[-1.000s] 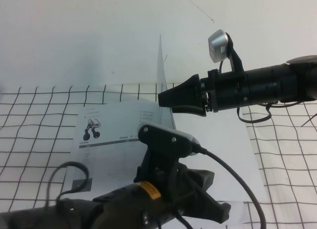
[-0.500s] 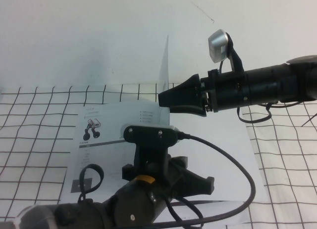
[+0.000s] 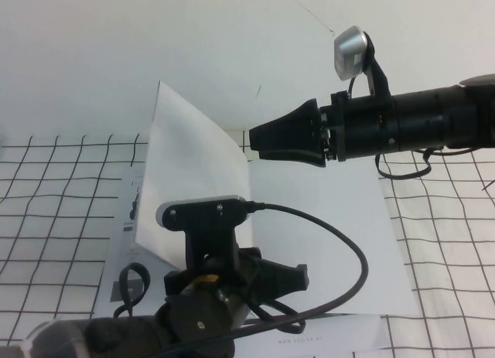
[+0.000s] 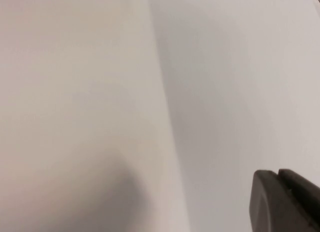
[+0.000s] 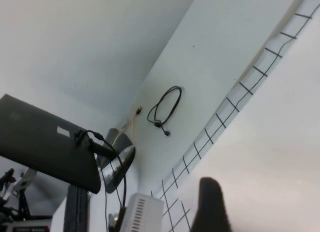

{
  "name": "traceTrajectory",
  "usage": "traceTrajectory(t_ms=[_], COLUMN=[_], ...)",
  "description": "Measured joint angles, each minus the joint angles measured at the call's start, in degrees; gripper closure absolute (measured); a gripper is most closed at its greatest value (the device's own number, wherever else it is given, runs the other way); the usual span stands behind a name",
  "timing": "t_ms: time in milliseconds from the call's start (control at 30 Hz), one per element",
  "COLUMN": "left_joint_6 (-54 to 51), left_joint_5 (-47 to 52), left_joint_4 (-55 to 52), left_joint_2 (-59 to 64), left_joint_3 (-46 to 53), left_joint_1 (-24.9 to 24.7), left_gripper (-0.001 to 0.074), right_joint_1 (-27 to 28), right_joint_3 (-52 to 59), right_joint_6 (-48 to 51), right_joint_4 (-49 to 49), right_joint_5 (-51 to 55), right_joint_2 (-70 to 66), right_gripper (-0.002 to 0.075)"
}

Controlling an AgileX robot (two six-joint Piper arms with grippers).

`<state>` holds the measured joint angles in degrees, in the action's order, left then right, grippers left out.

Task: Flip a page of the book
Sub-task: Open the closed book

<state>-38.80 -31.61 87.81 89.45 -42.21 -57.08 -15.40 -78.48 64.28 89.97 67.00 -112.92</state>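
Note:
The book (image 3: pixel 325 242) lies open on the checked cloth, its right-hand side blank white. The page (image 3: pixel 193 165) stands tilted over to the left from the spine, blank side facing the camera, covering most of the printed left sheet (image 3: pixel 124 219). My right gripper (image 3: pixel 254 141) hovers at the spine beside the page's upper edge, fingers wide open, with nothing seen between them; the right wrist view shows one dark finger (image 5: pixel 210 207) over white paper. My left gripper (image 3: pixel 298 277) is low over the book's near part, shut; its tip (image 4: pixel 285 192) shows against the white paper (image 4: pixel 100 91).
A black-gridded white cloth (image 3: pixel 62 180) covers the table on both sides of the book. A white strip with small grey lettering (image 3: pixel 309 341) lies at the book's near edge. A white wall (image 3: pixel 116 41) stands behind. The left arm's cable (image 3: pixel 340 250) loops over the right sheet.
The page has swung from upright and edge-on over to the left, now showing its blank side. My left arm has moved down and leftward. My right gripper has lifted slightly.

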Motion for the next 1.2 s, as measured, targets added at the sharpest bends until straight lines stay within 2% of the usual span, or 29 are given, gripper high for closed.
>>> traceTrajectory(t_ms=[133, 233, 367, 433, 533, 633, 767, 867, 1200], left_joint_6=[-1.8, -7.4, -15.6, -17.9, -18.9, -19.0, -19.2, -20.1, -22.2], left_joint_5=[0.0, -0.9, 0.8, 5.4, 15.8, 25.9, 34.9, 39.5, 41.4], left_joint_4=[2.6, 6.6, 11.2, 12.1, 12.6, 12.5, 12.2, 11.9, 11.5], left_joint_2=[0.0, 0.0, 0.0, 0.0, 0.0, 0.0, 0.0, 0.4, 10.0], left_joint_3=[0.0, 0.0, 0.0, 0.0, 0.0, 0.0, 0.0, 0.0, -0.1], left_joint_1=[0.0, 0.0, 1.6, 4.5, 11.3, 18.1, 26.0, 29.7, 30.7], left_gripper=[0.0737, 0.0737, 0.0737, 0.0737, 0.0737, 0.0737, 0.0737, 0.0737, 0.0737], right_joint_1=[0.1, 0.1, 0.1, 0.1, 0.1, 0.1, 0.1, 0.0, -0.4], right_joint_3=[0.0, 0.0, 0.1, 0.1, 0.1, 0.1, 0.1, 0.1, 0.1], right_joint_6=[0.1, -2.7, -9.3, -11.2, -13.0, -15.5, -17.6, -18.3, -19.7], right_joint_4=[-6.1, -18.1, -33.7, -38.4, -43.6, -46.7, -47.8, -47.8, -47.9], right_joint_5=[0.2, -1.7, -7.7, -10.1, -12.3, -13.7, -14.5, -14.7, -15.0], right_joint_2=[2.3, 3.0, 3.0, 2.9, 1.7, -0.5, -3.4, -5.1, -5.6], right_gripper=[0.0265, 0.0297, 0.0407, 0.0488, 0.0632, 0.0701, 0.0723, 0.0726, 0.0727])
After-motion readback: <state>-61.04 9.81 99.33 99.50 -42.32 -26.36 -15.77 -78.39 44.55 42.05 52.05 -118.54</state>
